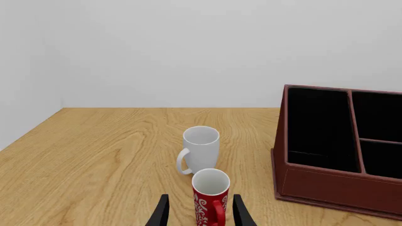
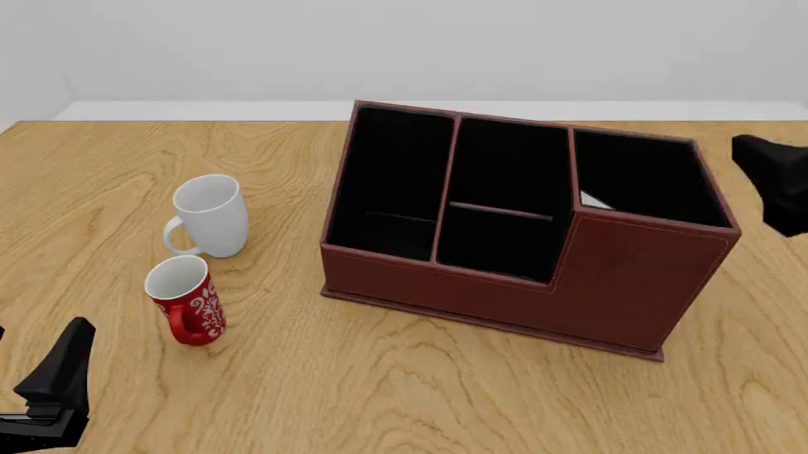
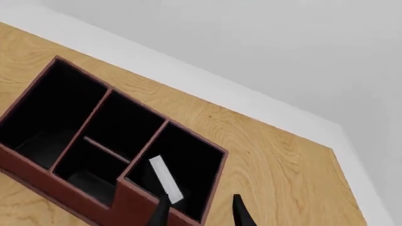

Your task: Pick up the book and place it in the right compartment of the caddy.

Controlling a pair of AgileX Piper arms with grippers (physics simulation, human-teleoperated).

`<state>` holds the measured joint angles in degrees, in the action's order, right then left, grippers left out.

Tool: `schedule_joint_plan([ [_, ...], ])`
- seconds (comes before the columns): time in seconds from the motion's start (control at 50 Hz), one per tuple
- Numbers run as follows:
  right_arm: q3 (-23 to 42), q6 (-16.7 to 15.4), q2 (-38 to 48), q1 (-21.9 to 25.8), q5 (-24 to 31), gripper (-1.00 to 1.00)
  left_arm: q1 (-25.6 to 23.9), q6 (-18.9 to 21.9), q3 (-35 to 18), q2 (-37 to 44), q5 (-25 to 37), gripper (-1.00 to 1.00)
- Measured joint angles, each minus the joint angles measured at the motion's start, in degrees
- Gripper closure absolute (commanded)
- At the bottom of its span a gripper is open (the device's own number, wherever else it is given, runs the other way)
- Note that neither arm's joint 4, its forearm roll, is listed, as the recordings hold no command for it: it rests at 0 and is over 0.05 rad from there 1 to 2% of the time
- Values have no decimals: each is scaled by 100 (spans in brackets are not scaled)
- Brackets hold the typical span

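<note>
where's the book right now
The book is already inside the caddy's right compartment. In the front view only a white sliver of its page edges shows behind the tall front wall, on the right side.

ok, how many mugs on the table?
2: a white mug left of the caddy, and a red patterned mug just nearer the arms. None visible inside the caddy.

Bright, even light across all three views, soft and diffuse, with no hot spots or glare on the wooden table (image 2: 378, 378). Shadows are faint: only a thin dark line under the caddy (image 2: 606, 274) and a soft smudge beside the red mug (image 2: 187, 301). The caddy's black interior swallows detail. The right wrist view is noticeably soft and blurred, no visible lens distortion
</note>
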<state>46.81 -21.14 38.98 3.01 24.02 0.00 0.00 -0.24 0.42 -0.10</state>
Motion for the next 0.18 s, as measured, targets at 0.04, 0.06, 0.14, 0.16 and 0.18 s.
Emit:
schedule_joint_plan([
  [0.04, -128, 31, -268, 43, -30, -100, 0, 0, 0, 0, 0, -100],
  [0.06, -202, 59, -406, 67, -45, -100, 0, 0, 0, 0, 0, -100],
  [0.14, -518, 201, -983, 173, -88, -100, 0, 0, 0, 0, 0, -100],
  [0.16, -602, 249, -1120, 198, -100, -100, 0, 0, 0, 0, 0, -100],
  [0.18, -680, 293, -1245, 221, -111, -100, 0, 0, 0, 0, 0, -100],
])
